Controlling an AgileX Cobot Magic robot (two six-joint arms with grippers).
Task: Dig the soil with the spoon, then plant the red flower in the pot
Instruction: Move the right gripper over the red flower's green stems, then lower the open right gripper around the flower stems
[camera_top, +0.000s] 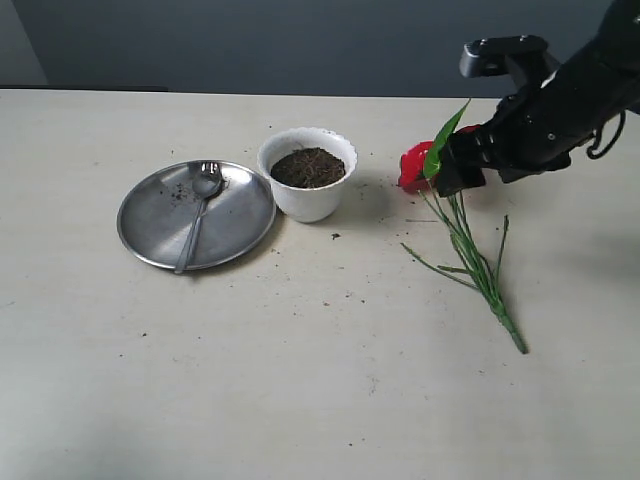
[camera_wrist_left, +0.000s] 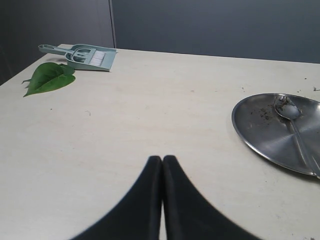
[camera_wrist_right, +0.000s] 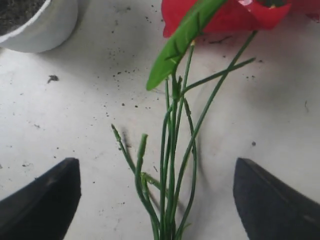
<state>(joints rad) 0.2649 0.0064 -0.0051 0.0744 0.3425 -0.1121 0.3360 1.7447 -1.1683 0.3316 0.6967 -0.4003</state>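
My right claw (camera_wrist_right: 157, 200) is standing with its black fingers (camera_wrist_right: 42, 200) wide apart. They are straddling the thin green stems of the artificial red flower (camera_top: 465, 235) without touching them. The flower is lying on the pale tabletop (camera_top: 320, 380), bloom toward 11 o'clock, stem ends toward 5 o'clock. The small white scalloped ceramic pot (camera_top: 308, 203) is standing at 9 o'clock of the bloom, holding the dark brown crumbly soil (camera_top: 308, 167). At 9 o'clock of the pot, the shiny steel spoon (camera_top: 198, 212) is lying on the round steel plate (camera_top: 150, 215). My left claw (camera_wrist_left: 162, 167) is keeping its fingers pressed together, gripping nothing.
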